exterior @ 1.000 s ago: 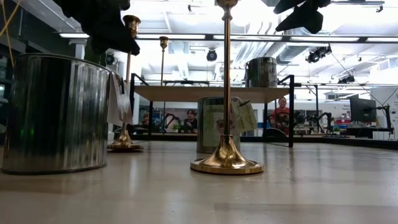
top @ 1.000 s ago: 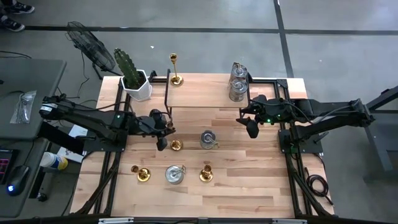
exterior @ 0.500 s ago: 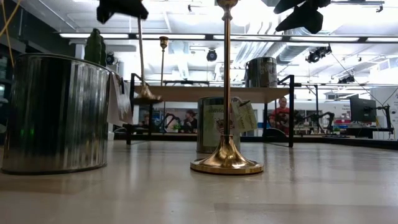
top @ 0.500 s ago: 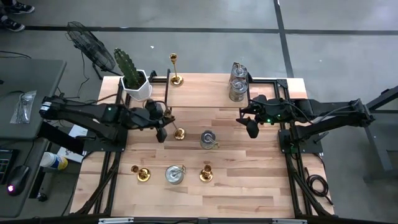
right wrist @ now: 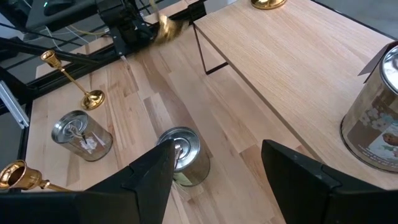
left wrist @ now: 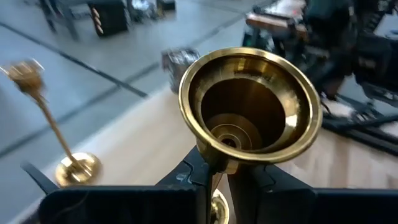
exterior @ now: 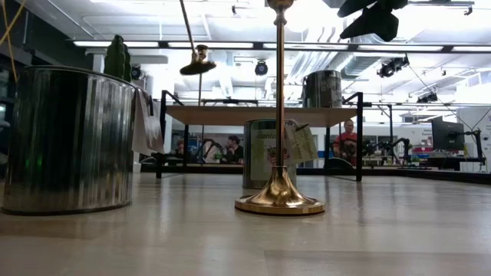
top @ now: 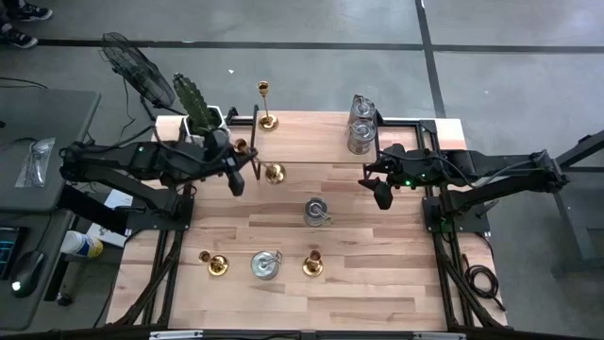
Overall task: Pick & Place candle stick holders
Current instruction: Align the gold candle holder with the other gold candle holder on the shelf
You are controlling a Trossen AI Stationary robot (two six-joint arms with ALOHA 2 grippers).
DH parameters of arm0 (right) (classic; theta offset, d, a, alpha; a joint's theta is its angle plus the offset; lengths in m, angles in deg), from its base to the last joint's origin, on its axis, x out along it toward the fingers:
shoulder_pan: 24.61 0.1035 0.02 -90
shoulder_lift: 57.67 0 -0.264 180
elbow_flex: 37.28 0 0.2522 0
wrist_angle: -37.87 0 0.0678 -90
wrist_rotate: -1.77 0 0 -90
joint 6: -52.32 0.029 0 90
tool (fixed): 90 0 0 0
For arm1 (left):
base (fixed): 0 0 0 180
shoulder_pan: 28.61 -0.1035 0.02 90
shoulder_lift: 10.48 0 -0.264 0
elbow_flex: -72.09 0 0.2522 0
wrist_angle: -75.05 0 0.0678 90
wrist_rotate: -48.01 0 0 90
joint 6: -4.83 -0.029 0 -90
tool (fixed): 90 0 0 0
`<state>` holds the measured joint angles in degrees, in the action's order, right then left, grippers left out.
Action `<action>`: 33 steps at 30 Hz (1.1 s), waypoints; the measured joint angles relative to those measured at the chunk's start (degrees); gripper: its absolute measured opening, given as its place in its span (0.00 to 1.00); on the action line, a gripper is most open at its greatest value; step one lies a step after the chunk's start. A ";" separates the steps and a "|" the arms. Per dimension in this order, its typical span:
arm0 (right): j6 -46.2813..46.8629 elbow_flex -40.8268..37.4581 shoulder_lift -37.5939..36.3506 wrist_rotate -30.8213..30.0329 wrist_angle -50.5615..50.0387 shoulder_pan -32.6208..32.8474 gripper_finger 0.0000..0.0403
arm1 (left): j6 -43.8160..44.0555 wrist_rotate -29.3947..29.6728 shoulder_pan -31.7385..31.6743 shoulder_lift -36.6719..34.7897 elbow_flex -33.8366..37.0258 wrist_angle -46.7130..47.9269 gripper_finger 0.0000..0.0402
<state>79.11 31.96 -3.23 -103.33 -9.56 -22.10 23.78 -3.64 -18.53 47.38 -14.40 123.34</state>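
Gold candlesticks (top: 267,104) and silver holders (top: 265,264) on a pale wood table (top: 359,283) (green cactus (top: 192,98), white pot (top: 209,115))

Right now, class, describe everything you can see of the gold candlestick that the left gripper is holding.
The gold candlestick is shiny brass-coloured metal, with a slim stem and a round flared base, hollow underneath. The left gripper is shut on its stem. It hangs tilted in the air, clear of the wooden table, near the raised shelf. Only the gripper touches it.
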 joint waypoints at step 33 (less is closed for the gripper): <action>-0.02 0.02 2.22 0.23 -0.02 0.00 0.58 | 8.79 -5.33 -24.52 23.69 -22.12 18.31 0.07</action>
<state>79.09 31.99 -1.01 -103.10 -9.58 -22.10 32.57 -8.96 -43.05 71.07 -36.52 141.65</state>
